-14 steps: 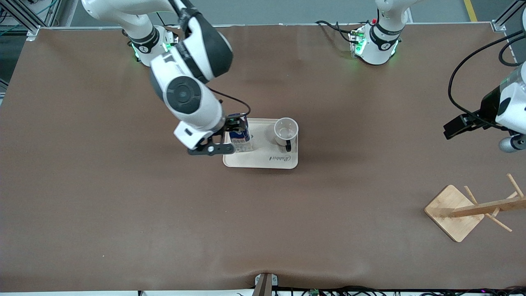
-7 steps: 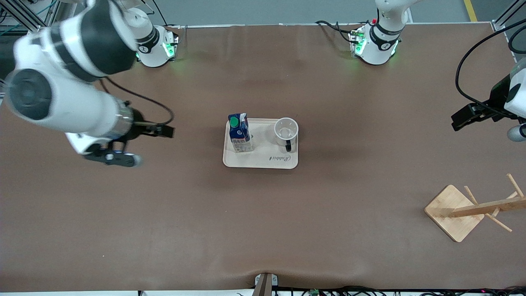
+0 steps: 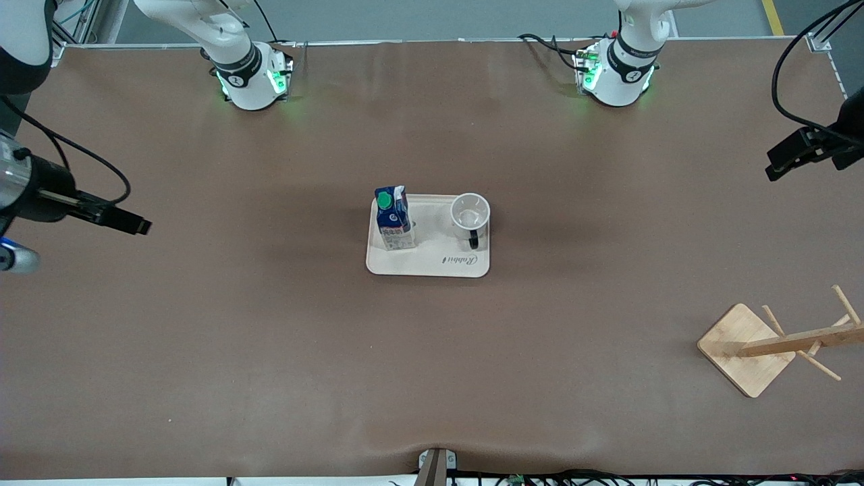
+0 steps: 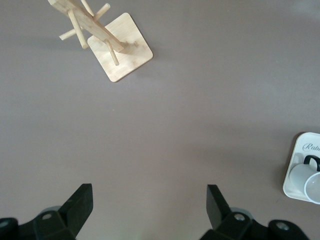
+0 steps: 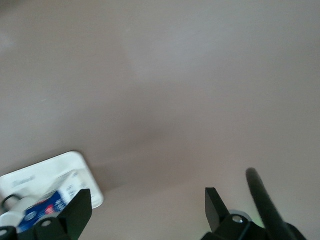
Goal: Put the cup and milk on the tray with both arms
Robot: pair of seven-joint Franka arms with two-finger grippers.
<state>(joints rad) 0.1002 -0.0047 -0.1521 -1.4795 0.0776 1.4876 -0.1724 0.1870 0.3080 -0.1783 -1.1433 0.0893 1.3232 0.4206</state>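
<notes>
The cream tray (image 3: 439, 264) lies mid-table. The blue and white milk carton (image 3: 393, 219) stands upright on the tray's end toward the right arm. The white cup (image 3: 470, 214) stands upright on the other end, its black handle toward the front camera. My right gripper (image 5: 147, 207) is open and empty, up over bare table at the right arm's end; its view shows the tray (image 5: 47, 172) and the milk (image 5: 47, 210). My left gripper (image 4: 149, 205) is open and empty, up over bare table at the left arm's end; its view shows the tray (image 4: 299, 157) and the cup (image 4: 305, 184).
A wooden peg rack on a square base (image 3: 746, 347) stands near the front corner at the left arm's end; it also shows in the left wrist view (image 4: 120, 47). The right arm (image 3: 40, 199) and the left arm (image 3: 844, 131) sit at the edges of the front view.
My right gripper let go of the milk on the tray and swung away to the right arm's end of the table. My left arm drew a little farther away from the tray.
</notes>
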